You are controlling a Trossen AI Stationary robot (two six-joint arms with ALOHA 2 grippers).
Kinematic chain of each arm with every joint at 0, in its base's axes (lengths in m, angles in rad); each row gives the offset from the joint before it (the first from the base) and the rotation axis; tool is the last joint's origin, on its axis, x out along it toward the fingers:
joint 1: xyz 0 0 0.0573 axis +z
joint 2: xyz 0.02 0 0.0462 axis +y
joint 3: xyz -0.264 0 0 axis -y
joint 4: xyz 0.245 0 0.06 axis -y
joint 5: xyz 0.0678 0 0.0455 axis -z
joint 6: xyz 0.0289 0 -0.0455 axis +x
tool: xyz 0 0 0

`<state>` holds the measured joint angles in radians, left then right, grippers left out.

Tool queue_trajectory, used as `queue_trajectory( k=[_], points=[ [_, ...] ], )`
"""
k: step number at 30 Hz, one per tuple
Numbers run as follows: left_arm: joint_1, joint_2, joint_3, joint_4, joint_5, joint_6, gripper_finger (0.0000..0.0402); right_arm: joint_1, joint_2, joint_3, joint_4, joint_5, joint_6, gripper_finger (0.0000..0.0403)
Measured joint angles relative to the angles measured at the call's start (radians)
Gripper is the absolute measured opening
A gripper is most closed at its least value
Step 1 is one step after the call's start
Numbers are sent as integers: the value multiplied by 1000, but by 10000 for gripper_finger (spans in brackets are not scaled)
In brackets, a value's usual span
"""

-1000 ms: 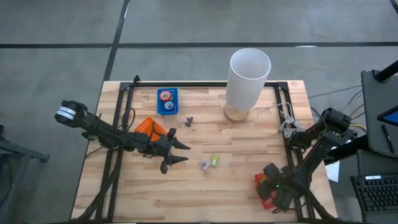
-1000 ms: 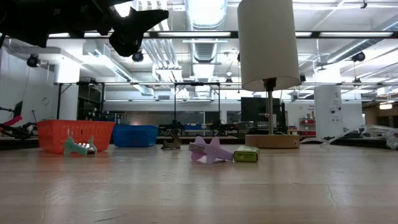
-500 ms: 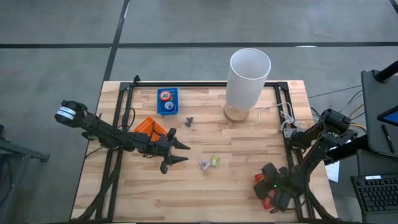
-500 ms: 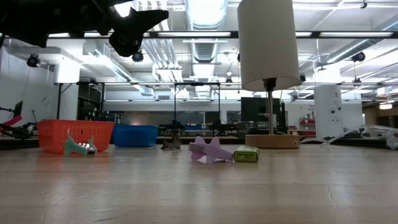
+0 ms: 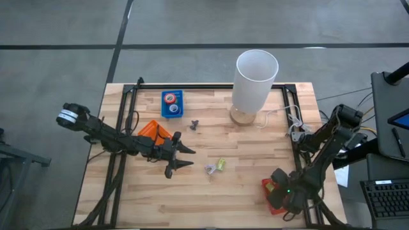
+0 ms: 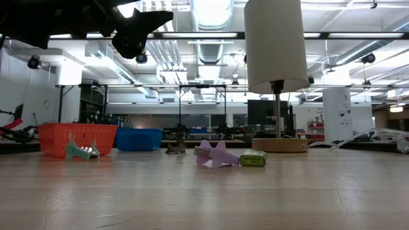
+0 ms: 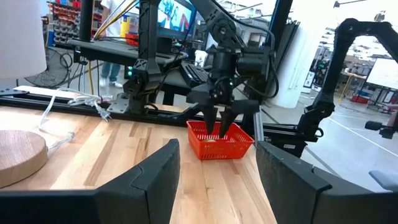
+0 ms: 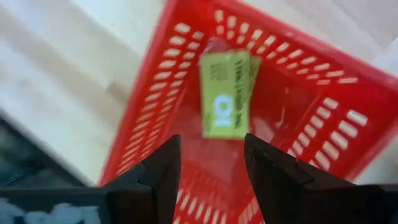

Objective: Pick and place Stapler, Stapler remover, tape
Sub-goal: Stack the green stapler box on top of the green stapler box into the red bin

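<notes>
My right gripper hangs open above a red basket at the table's near right corner, fingers pointing down. A yellow-green box lies flat on the basket's floor, apart from the fingers. My left gripper hovers open over the table's middle, above the tabletop. Near it on the wood lie a purple claw-shaped piece and a second yellow-green box, side by side. A red tape roll and a blue tape roll sit in a blue tray toward the far edge.
A lamp with a tall white shade stands on a round wooden base at the far right. An orange basket sits beside my left arm, a teal piece in front of it. A small dark piece lies near the tray. Black rails edge the table.
My right arm has risen a little while staying over the red basket, and more of the basket's rim shows in the high view. My left arm has kept still.
</notes>
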<state>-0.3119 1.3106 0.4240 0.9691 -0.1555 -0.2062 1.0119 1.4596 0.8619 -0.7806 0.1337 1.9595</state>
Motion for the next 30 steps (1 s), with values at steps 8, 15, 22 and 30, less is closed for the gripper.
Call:
queue_trajectory(
  k=[8, 15, 22, 30],
  points=[
    [0, 0, 0, 1, 0, -2, 213, 0, -145, 2, 21, 96, 20, 149],
    [0, 0, 0, -1, -2, 3, 213, -19, -202, 2, 79, 385, -221, 140],
    [0, 0, 0, -1, -3, 0, 214, -113, -148, 2, 203, 569, -581, 144],
    [0, 0, -1, -2, -3, 3, 213, -328, 18, 2, 458, 417, -991, 179]
  ],
)
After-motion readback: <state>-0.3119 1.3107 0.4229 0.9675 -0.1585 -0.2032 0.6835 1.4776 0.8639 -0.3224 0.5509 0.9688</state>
